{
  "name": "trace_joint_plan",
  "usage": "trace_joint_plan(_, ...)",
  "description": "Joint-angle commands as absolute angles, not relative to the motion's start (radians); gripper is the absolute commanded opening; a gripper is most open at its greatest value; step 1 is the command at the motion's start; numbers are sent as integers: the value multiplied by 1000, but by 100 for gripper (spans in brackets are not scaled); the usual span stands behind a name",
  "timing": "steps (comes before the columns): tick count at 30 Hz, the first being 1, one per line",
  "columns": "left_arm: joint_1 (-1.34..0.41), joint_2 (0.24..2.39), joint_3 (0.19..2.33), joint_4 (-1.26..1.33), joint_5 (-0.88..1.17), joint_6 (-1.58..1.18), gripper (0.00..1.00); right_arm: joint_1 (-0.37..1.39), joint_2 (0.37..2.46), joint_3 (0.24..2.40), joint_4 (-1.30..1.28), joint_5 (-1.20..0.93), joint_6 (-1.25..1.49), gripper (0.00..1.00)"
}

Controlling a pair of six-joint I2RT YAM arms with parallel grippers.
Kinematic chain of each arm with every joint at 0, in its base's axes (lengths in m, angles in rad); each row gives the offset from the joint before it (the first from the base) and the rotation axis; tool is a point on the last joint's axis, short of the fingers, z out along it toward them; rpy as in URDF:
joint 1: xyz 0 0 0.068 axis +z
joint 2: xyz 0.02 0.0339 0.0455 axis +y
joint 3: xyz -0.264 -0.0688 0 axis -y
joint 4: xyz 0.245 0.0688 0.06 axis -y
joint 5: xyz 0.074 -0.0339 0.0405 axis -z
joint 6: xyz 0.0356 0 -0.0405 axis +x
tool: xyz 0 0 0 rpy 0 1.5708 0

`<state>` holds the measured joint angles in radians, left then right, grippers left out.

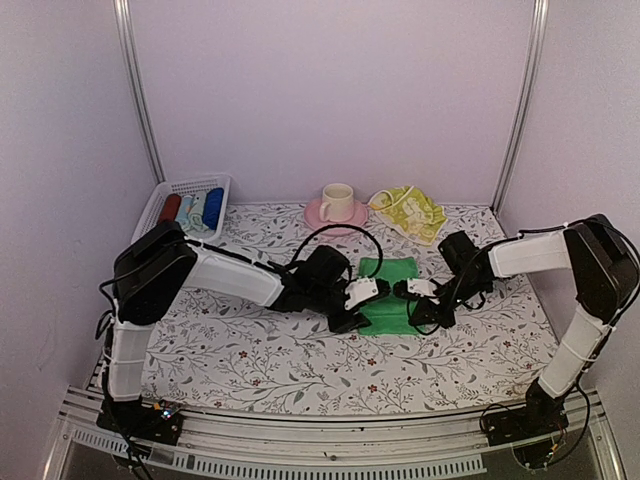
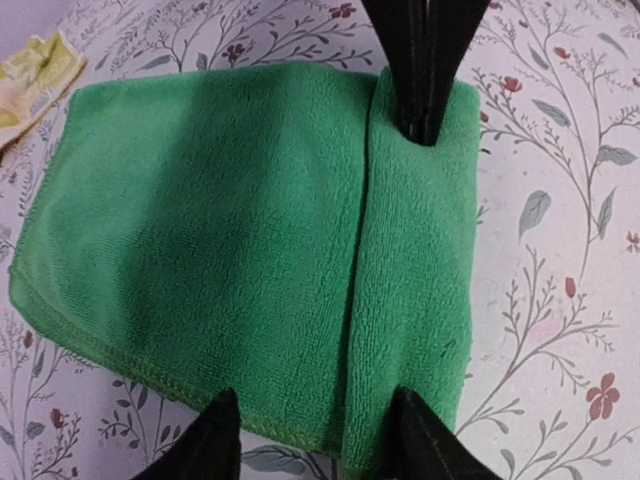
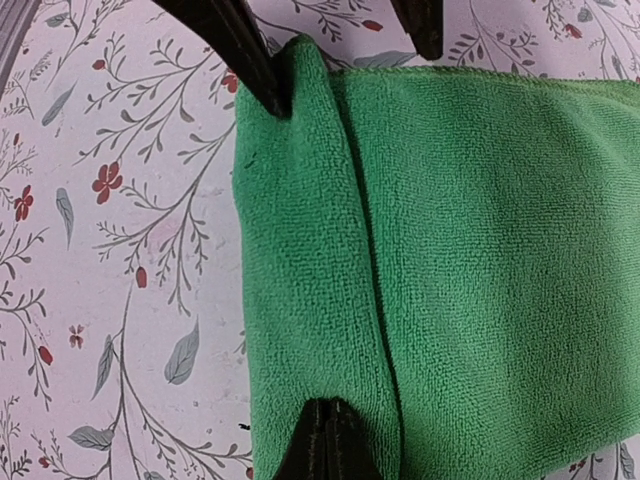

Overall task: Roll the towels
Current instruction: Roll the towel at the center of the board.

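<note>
At table [image 1: 250, 350] centre, green towel [image 1: 388, 295] lying, one edge folded over; right gripper [image 3: 333, 440] pinching fold's end, stopping unrolling; left gripper [image 2: 315, 445] standing spread astride other end.

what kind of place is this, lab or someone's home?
Probably a lab robot cell dressed as a home table: bare walls with metal frame posts, two arms bolted to a metal rail, and a floral tablecloth carrying a cup and saucer.
</note>
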<state>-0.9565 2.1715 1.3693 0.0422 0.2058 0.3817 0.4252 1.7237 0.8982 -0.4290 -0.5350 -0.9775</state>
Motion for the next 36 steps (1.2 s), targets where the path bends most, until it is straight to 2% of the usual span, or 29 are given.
trace_joint_plan(1,-936,2077,1264,88,151,428,58,423,1763,917,-444,-501,-954,4)
trace_joint_plan(3,-936,2030,1210,159,145,461,64,421,1765,922,-452,-511,-955,4)
trace_joint_plan(7,-940,1944,1078,346,121,561,70,416,1784,946,-486,-531,-953,4)
trace_joint_plan(15,-1006,1921,876,662,81,878,68,396,1839,1004,-571,-582,-952,6)
trace_joint_plan(27,-1091,2067,900,730,-30,1110,61,360,1921,1092,-687,-632,-946,8)
trace_joint_plan(36,-1104,2130,1007,601,-54,1148,59,352,1925,1101,-699,-641,-940,8)
